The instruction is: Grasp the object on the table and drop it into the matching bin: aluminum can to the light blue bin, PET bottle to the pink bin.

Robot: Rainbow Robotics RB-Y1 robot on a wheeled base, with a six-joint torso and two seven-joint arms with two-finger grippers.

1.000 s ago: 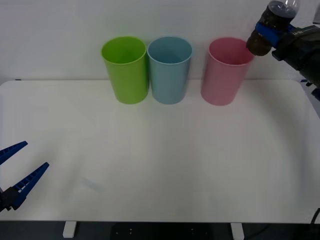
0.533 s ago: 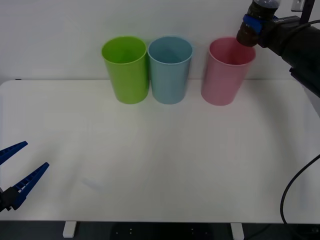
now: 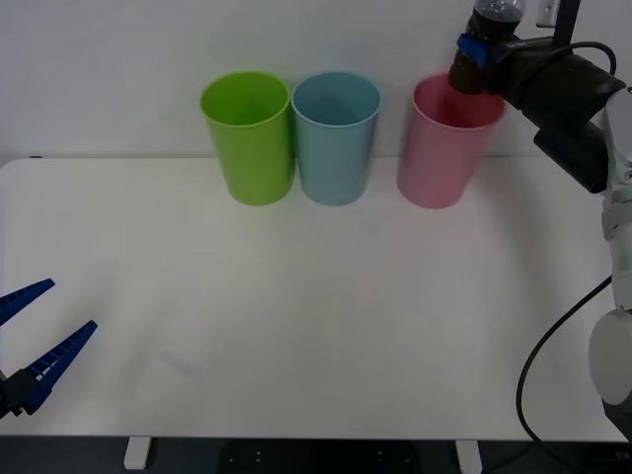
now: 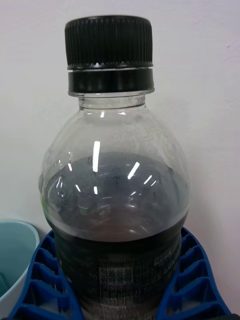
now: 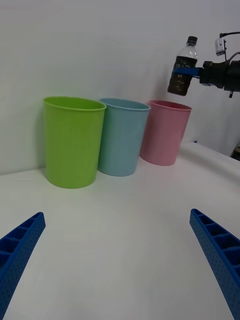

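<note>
Right gripper point(image 3: 472, 51) is clamped on the PET bottle point(image 3: 481, 44), blue ribbed fingers point(image 4: 45, 280) wrapped around the lower body on both sides, cap up and bottle upright. The bottle hangs in the air at the far right of the bin row, its base just above the rim of the pink bin point(image 3: 446, 143) and toward that bin's right-hand side rather than over the middle of the mouth, as the front view reads it; the left wrist view point(image 5: 182, 67) puts it above and slightly past the rim as well, so true depth alignment is uncertain. The light blue bin point(image 3: 335, 138) sits next left, the lime green bin point(image 3: 250, 136) beyond it, all three standing at the back of the table point(image 3: 316, 316). Left gripper point(image 3: 35, 346) is parked low over the near left corner of the table, fingers spread wide, idle. Step in hand, judged: placing the bottle over the pink bin for release. To do it well, the bottle's base should be brought toward the centre of the pink mouth before the fingers part, since a drop from the edge could strike the rim and tip the light bin or bounce the bottle out behind. Keeping the bottle vertical and low over the opening should make it fall straight in. The liquid makes it bottom-heavy, which favours a clean drop.
</note>
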